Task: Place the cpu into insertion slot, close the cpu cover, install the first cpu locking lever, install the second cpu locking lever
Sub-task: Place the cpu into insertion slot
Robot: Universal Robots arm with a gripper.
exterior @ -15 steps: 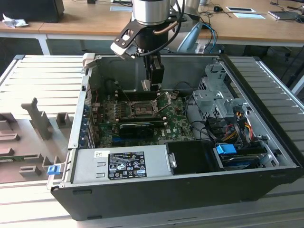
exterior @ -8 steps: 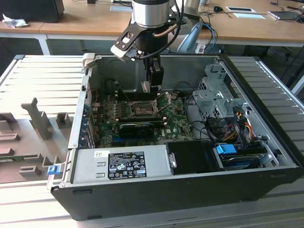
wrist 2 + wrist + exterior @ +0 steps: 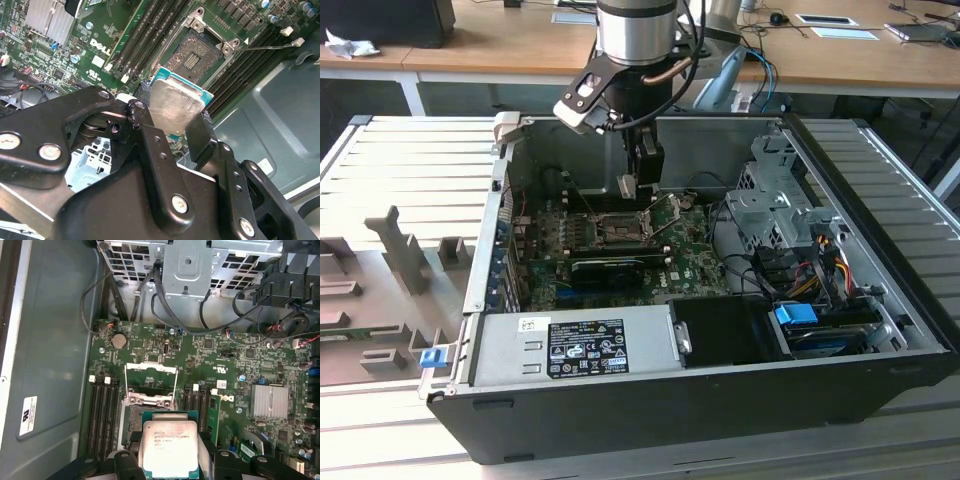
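My gripper (image 3: 172,122) is shut on the cpu (image 3: 175,102), a square chip with a pale silver top and a teal edge, pinched by its two opposite sides. In the first wrist view the cpu (image 3: 169,442) hangs a little above the insertion slot (image 3: 131,415), partly hiding it. The dark socket of the insertion slot (image 3: 200,52) lies open in its silver frame. The cpu cover (image 3: 150,369) stands raised on its hinge at the socket's far side. In the exterior view the gripper (image 3: 635,190) is low inside the computer case, just above the insertion slot (image 3: 610,228).
Black memory slots (image 3: 102,410) flank the socket on both sides. A thin wire lever (image 3: 270,46) sticks out beside the socket. A silver heatsink (image 3: 270,401), loose cables (image 3: 165,300) and a metal drive cage (image 3: 775,210) sit nearby. The power supply (image 3: 575,345) lines the case's front wall.
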